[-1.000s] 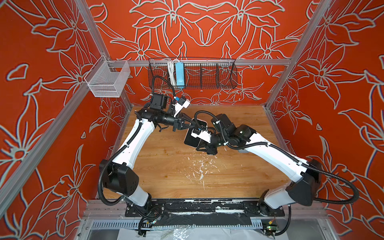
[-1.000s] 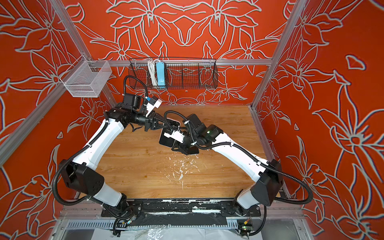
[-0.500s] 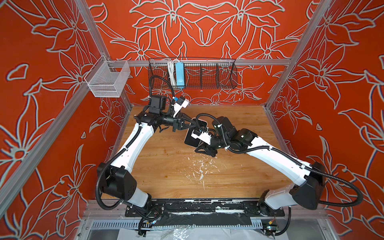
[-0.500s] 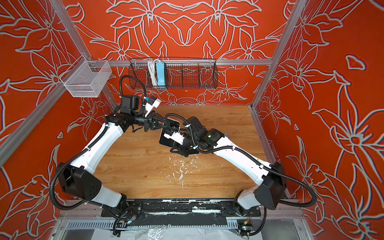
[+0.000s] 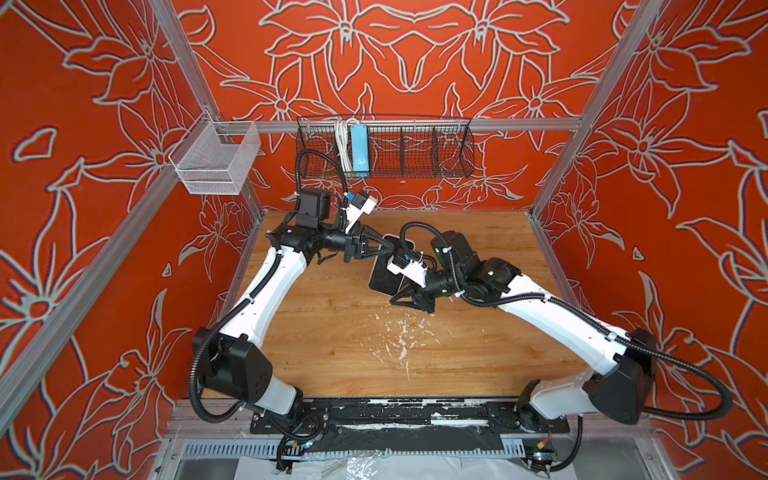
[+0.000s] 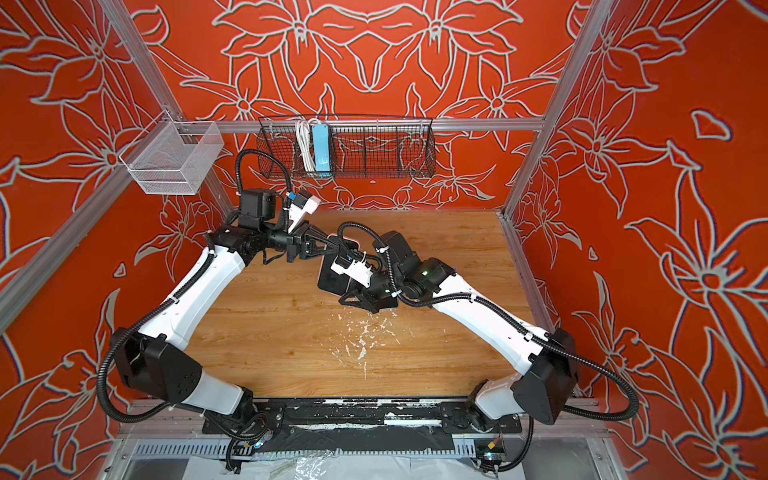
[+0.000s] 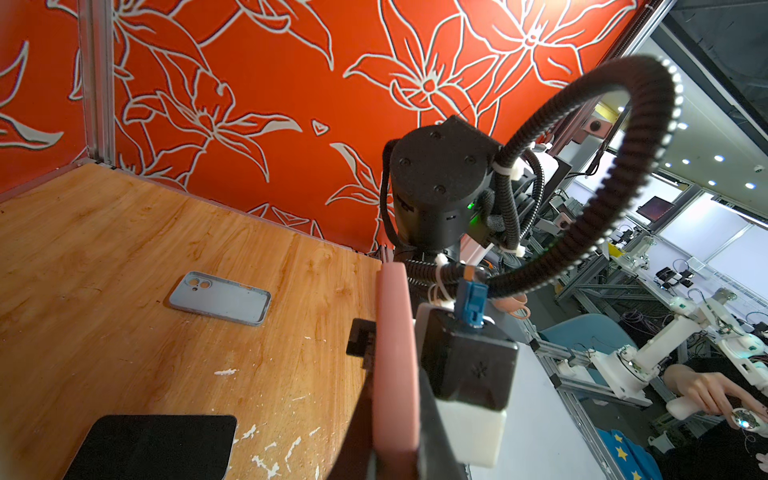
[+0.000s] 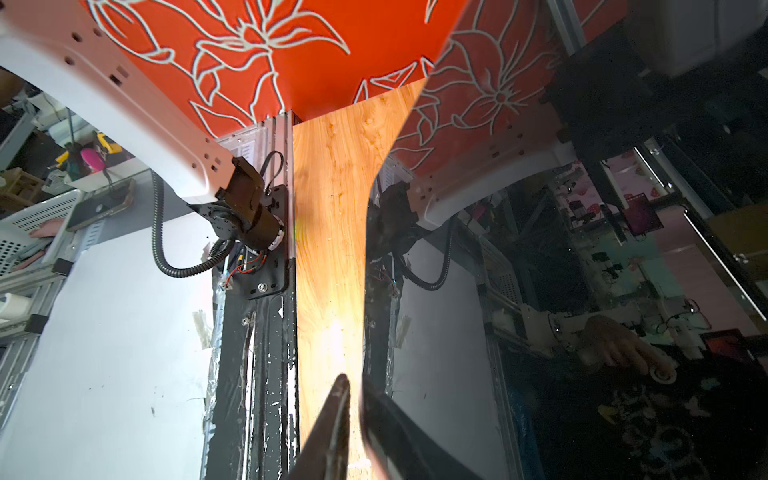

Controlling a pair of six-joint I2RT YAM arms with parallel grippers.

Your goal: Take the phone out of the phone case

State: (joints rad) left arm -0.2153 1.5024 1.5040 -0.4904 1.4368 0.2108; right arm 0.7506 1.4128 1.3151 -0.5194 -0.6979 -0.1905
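The phone [image 5: 383, 276] [image 6: 332, 278] is a black glossy slab held tilted above the wooden table [image 5: 332, 332] in both top views. My left gripper [image 5: 388, 248] [image 6: 332, 245] is shut on the far end of its pink phone case [image 7: 395, 316], whose rim runs between the fingers in the left wrist view, at the left gripper [image 7: 392, 357]. My right gripper [image 5: 394, 300] [image 6: 341, 301] sits at the phone's near corner. In the right wrist view the right gripper [image 8: 353, 380] shows a narrow gap with bare wood in it, and the mirror-like phone [image 8: 540, 291] lies against one finger.
An empty grey-blue case [image 7: 220, 297] and a flat black rounded slab [image 7: 153, 444] lie on the wood. A black wire basket [image 5: 384, 145] and a white mesh basket [image 5: 216, 160] hang on the back rail. White flecks [image 5: 401, 336] mark the table.
The right gripper's jaws have parted a little and it has shifted slightly at the phone's near corner. The left gripper keeps its hold and has barely moved.
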